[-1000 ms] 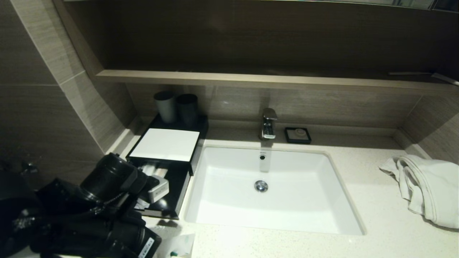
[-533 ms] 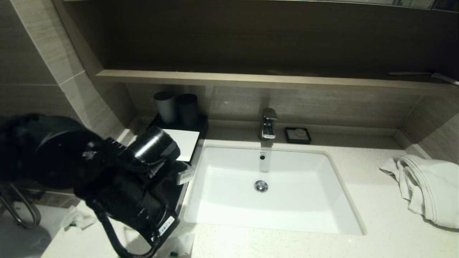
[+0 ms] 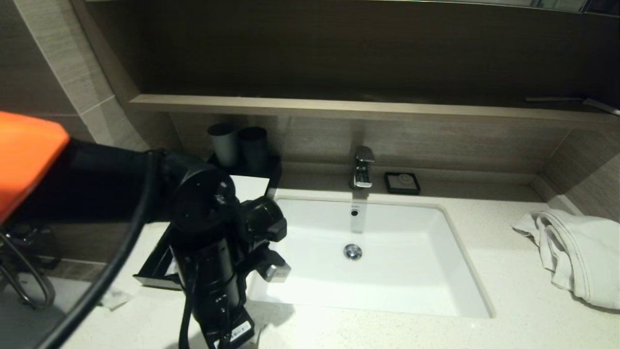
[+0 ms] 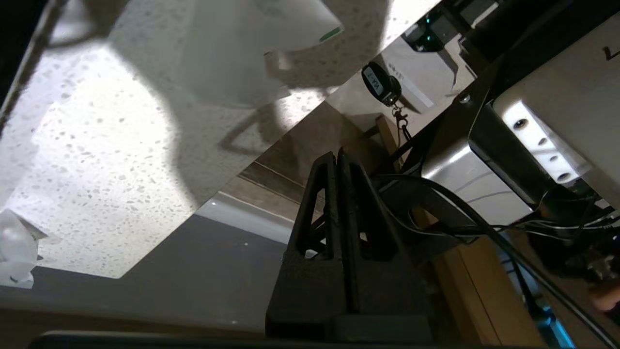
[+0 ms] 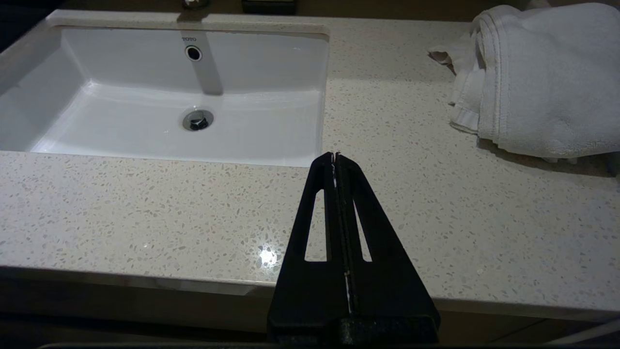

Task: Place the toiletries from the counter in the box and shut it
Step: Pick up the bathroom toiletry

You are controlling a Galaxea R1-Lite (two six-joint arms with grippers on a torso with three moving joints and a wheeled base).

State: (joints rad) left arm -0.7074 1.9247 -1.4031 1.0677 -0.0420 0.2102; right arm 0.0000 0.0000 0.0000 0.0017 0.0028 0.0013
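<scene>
My left arm point(image 3: 213, 271) reaches over the black box point(image 3: 249, 186) and hides most of it; a strip of its white top and the left edge of the pulled-out drawer point(image 3: 155, 274) show. The left gripper point(image 4: 337, 156) is shut and empty, its tips past the front edge of the speckled counter point(image 4: 97, 169). One translucent sachet point(image 4: 261, 53) with a green mark lies on the counter just beyond the tips. Another sachet point(image 4: 17, 252) lies near the counter's edge, the same sachet point(image 3: 114, 298) lying left of the drawer. The right gripper point(image 5: 335, 156) is shut and empty over the counter point(image 5: 145, 208), off the sink's front right corner.
The white sink point(image 3: 411, 295) sits right of the box, with the tap point(image 3: 363, 167) and a small black soap dish point(image 3: 402, 183) behind it. Two grey cups point(image 3: 237, 143) stand on the back of the box. A white towel point(image 3: 576, 252) lies at the far right.
My left arm has turned its gripper and shifted a little to the side. Its wrist now hangs over the drawer's front, pointing down at the counter's front edge.
</scene>
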